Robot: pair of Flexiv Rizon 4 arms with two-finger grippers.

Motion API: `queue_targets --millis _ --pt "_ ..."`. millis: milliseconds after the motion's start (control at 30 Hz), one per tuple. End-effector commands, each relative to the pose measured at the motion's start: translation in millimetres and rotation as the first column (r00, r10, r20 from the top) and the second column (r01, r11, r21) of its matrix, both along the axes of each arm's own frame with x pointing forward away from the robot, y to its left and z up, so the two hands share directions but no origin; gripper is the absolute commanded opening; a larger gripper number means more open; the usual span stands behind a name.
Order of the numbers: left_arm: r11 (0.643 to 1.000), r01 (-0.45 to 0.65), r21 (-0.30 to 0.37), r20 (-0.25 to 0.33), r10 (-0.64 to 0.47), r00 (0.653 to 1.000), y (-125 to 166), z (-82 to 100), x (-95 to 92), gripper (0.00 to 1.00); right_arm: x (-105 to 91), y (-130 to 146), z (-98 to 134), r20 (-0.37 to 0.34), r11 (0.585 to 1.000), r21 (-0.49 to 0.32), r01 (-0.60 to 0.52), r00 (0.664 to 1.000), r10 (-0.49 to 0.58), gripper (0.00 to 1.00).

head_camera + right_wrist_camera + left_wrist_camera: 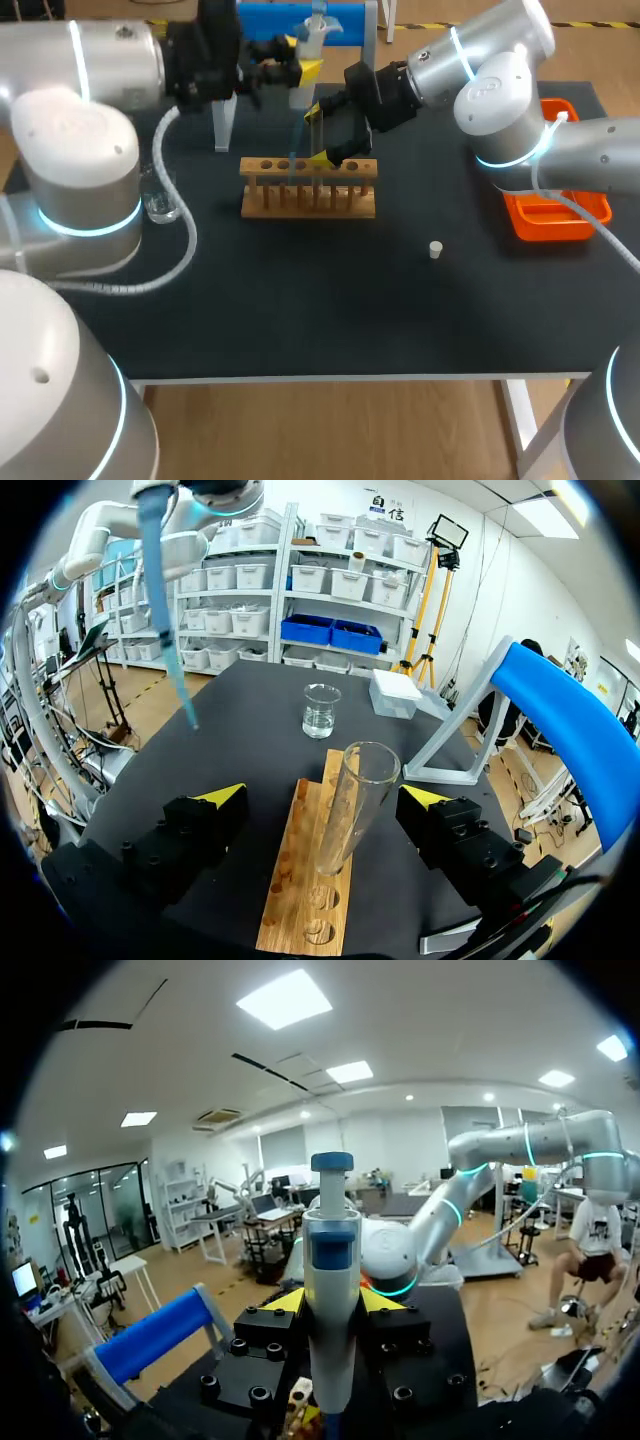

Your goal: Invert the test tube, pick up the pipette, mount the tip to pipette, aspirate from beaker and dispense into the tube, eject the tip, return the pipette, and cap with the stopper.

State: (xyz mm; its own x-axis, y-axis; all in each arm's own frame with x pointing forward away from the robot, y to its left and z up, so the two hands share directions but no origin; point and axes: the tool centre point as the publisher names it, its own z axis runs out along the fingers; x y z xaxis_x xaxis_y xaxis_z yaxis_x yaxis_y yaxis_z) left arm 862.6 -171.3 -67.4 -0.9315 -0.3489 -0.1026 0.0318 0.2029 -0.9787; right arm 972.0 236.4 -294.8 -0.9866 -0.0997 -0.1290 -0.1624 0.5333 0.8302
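Above the wooden rack [308,188], the left gripper [332,1302] pinches the pipette [331,1250], blue tip [165,600] down; the right gripper [325,796] stands spread either side of the test tube [360,780] seated in the rack.

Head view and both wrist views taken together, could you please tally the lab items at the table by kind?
Glass vessels: 2 (test tube, beaker)
Pipette: 1
Stopper: 1
Holders: 2 (wooden rack, blue stand)
Containers: 2 (orange tray, white box)
Total: 8
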Motion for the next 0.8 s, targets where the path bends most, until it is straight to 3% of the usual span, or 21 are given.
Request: queue_targets --millis 33,467,800 --pt "0.999 -0.006 -0.047 0.010 0.007 1.000 6 -15.3 -14.4 0.00 -0.1 -1 1 -0.001 1.000 -0.004 -0.001 1.000 0.001 1.00" --pt "0.994 0.038 -0.103 -0.014 -0.040 0.999 -9 -44.7 -33.0 0.00 -0.1 -1 1 -0.001 1.000 -0.004 -0.001 1.000 0.001 1.00" --pt "0.990 0.073 -0.121 -0.004 -0.074 0.997 -16 -51.4 -32.5 0.00 -0.1 -1 1 -0.001 1.000 -0.004 -0.001 1.000 0.001 1.00"
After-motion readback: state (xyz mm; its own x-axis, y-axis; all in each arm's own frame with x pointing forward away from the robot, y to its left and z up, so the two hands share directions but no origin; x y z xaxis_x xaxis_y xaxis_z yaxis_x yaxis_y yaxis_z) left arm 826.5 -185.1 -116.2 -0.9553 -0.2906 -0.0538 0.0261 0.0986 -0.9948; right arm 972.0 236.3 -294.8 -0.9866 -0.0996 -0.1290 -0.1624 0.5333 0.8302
